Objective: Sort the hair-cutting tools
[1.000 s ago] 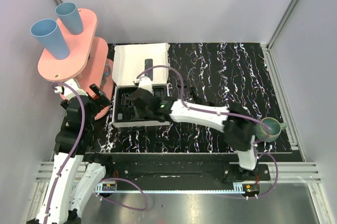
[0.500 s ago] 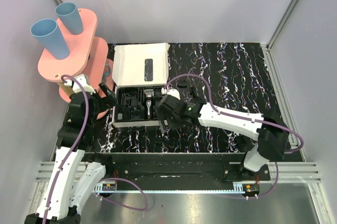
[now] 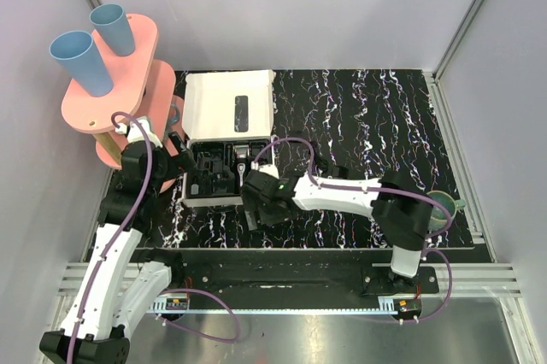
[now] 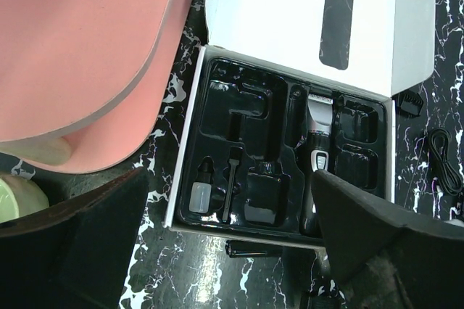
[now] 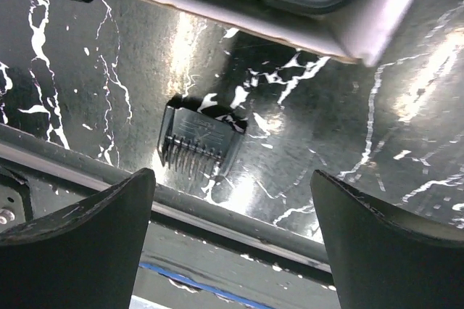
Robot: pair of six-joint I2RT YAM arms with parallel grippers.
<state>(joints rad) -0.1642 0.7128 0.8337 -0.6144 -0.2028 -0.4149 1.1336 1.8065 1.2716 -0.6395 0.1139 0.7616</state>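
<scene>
Well, the right fingers (image 5: 72, 244) gape over a black comb attachment (image 5: 201, 138) (lying flat, untouched); left fingers (image 4: 65, 251) likewise apart.

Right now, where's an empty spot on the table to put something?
The far right mat, between the box and the right wall, is bare. The bowl sits on the near right. It is crowded in front of the box: a comb, a black tube and the right arm are there.

Bright even light overhead; glare streaks the glossy table (image 5: 304, 135).
</scene>
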